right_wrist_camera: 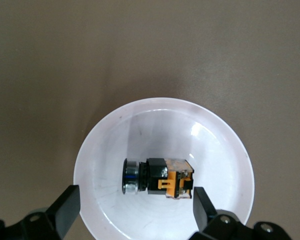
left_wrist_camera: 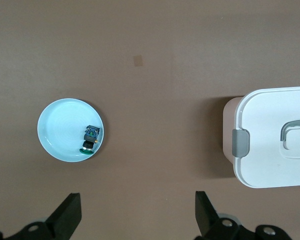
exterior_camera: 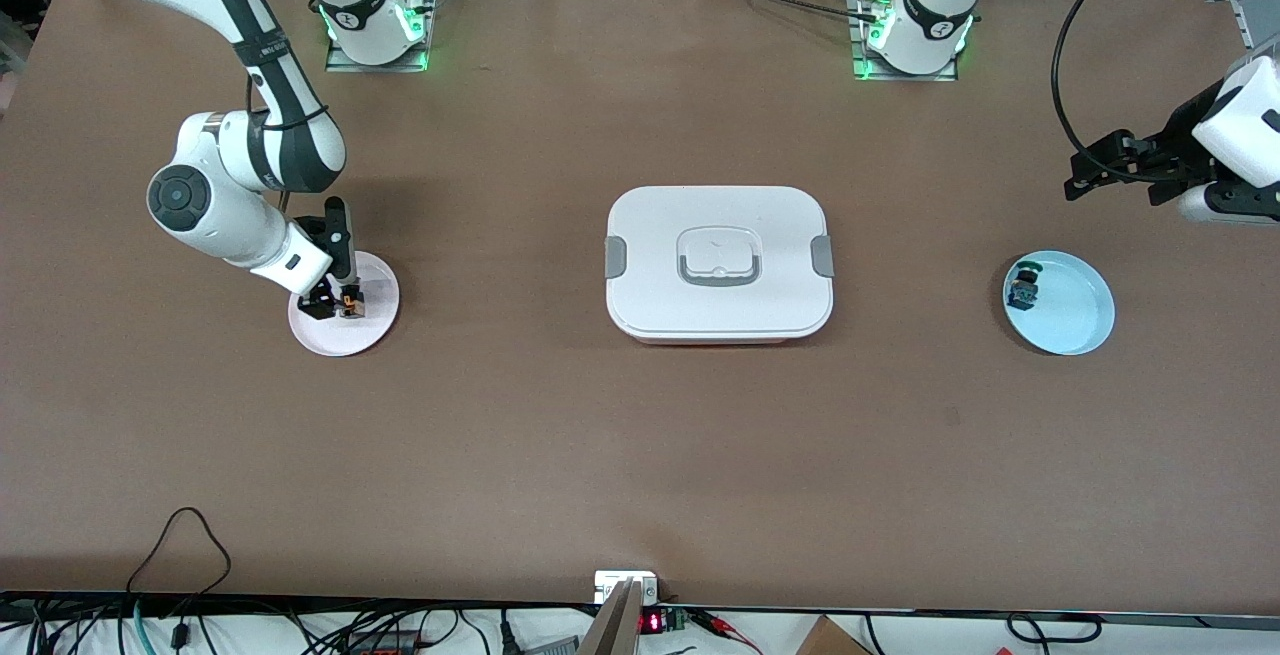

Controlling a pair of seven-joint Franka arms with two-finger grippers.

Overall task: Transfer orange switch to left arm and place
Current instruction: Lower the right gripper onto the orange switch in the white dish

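Note:
The orange switch (right_wrist_camera: 160, 178) lies on its side in the pink plate (exterior_camera: 372, 320) near the right arm's end of the table; it also shows in the front view (exterior_camera: 349, 308). My right gripper (right_wrist_camera: 136, 207) is open low over that plate, its fingertips (right_wrist_camera: 69, 200) on either side of the switch and not touching it; it also shows in the front view (exterior_camera: 335, 303). The white box (exterior_camera: 718, 261) sits at the table's middle and shows in the left wrist view (left_wrist_camera: 275, 137). My left gripper (left_wrist_camera: 138, 212) is open and empty, up in the air at the left arm's end (exterior_camera: 1100, 170).
A blue plate (exterior_camera: 1075, 310) holds the green-accented switch (exterior_camera: 1024, 287) near the left arm's end; both show in the left wrist view, plate (left_wrist_camera: 60, 130) and switch (left_wrist_camera: 90, 137). Cables run along the table edge nearest the front camera.

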